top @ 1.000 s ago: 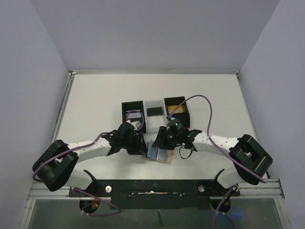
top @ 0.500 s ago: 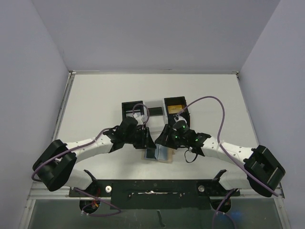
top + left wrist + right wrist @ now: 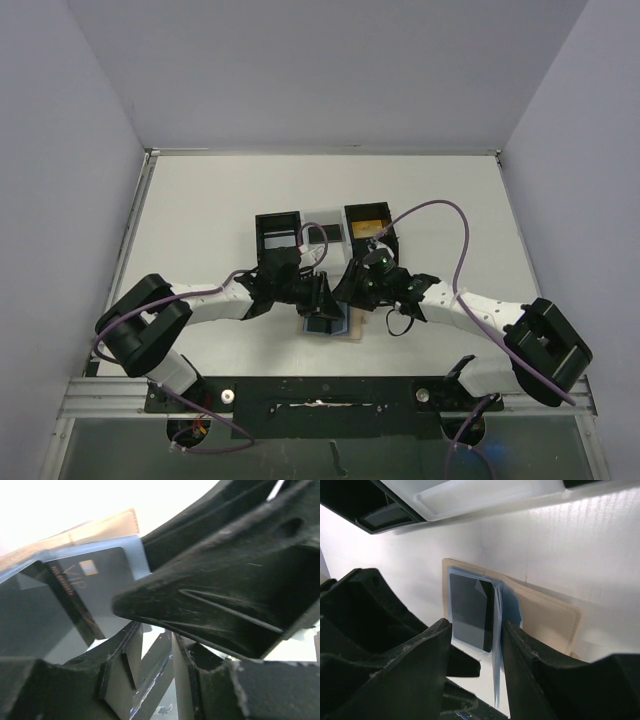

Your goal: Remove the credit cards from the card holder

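Card holder lay open on the worktop, just in front of the white tray. Right jaws stood partly open astride its dark card. Left jaws reached the card's edge, but I could not tell whether they gripped it.
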Robot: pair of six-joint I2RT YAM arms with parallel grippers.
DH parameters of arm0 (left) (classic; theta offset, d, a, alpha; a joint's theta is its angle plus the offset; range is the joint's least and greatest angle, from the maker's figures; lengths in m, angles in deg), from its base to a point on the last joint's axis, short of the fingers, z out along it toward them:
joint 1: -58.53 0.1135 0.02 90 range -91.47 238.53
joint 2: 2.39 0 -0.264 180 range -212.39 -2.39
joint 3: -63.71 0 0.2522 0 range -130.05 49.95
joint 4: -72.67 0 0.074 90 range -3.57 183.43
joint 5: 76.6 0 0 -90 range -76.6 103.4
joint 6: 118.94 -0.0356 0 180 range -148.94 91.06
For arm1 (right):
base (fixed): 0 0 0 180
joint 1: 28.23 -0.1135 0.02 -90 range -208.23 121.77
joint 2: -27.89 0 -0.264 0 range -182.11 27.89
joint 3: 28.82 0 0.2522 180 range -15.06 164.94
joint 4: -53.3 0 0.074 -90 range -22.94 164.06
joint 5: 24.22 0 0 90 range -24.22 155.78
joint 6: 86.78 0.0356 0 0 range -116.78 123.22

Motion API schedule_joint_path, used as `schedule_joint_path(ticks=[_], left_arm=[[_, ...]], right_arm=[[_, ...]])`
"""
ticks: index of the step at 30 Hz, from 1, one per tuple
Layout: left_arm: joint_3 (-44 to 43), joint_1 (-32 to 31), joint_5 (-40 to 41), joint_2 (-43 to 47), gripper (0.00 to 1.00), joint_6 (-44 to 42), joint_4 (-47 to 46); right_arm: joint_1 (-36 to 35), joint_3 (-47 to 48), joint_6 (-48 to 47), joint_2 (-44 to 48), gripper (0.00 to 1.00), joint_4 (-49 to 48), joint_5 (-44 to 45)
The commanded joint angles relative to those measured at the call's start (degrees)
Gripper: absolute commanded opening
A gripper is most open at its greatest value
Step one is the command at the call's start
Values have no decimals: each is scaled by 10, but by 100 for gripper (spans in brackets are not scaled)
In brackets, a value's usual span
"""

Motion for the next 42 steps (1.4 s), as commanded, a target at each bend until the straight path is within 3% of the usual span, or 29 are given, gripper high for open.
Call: schedule_joint_path(ticks=[1, 5, 8, 14, 18, 24, 27, 30, 36, 42], left_arm=[[-19, -6, -19, 9, 28, 1, -46], [-34, -6, -3, -7, 32, -42, 31], [-17, -8, 9, -4, 32, -42, 39], [-6, -8, 29, 24, 33, -48, 59], [-9, -7, 46, 33, 33, -55, 83], [-16, -7, 82, 32, 37, -55, 97], [-27, -7, 82, 15, 37, -59, 95], [-34, -7, 81, 2, 37, -55, 86], [-32, -6, 94, -20, 37, -38, 66], [-17, -6, 101, -23, 37, -28, 52]], right_arm=[[2, 30, -16, 11, 44, 13, 3], [8, 35, -34, 7, 43, 44, 1], [9, 35, -44, 1, 40, 48, -8], [9, 28, -46, 4, 22, 57, -4], [9, 34, -55, 7, 20, 106, 40], [9, 67, -79, 38, 30, 188, 101], [9, 59, -81, 71, 39, 164, 86], [9, 39, -72, 82, 40, 102, 28], [7, -22, -9, 58, 32, 3, -8], [19, -68, -2, 0, 28, -16, -19]])
